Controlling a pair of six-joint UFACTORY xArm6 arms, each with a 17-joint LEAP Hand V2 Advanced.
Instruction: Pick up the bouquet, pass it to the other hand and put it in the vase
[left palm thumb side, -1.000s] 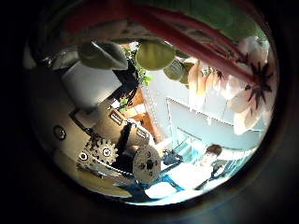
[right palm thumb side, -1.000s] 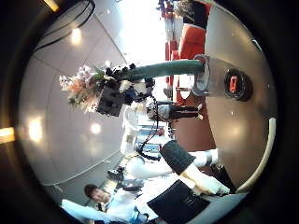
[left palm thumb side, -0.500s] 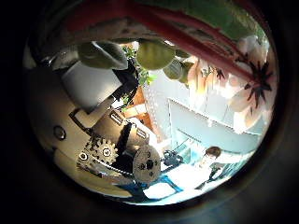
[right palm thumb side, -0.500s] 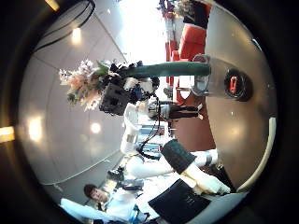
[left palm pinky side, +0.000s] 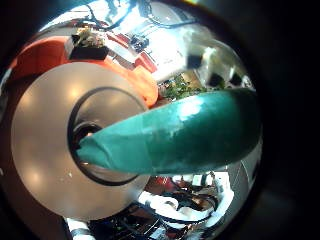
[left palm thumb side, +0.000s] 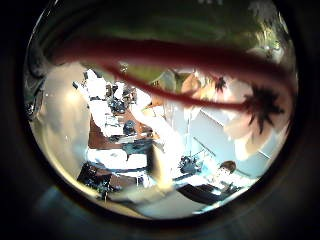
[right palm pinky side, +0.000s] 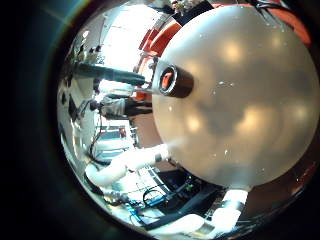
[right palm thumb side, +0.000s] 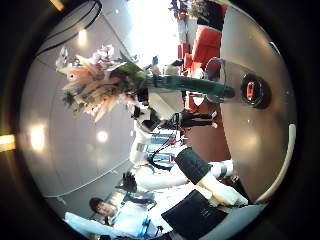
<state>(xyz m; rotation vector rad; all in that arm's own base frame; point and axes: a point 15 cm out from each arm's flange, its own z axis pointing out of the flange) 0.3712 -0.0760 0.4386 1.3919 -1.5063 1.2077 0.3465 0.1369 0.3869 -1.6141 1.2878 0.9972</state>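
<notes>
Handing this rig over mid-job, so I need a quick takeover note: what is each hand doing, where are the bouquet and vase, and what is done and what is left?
Left hand: shut on the bouquet, gripping its teal-wrapped stem.
Right hand: holds nothing in view; whether its fingers are open or shut cannot be told.
Vase: upright on the round grey table.
Done: bouquet lifted. Whether the handover has happened cannot be told.
Left: the stem tip is already inside the vase mouth; lower it further in and release.
</notes>
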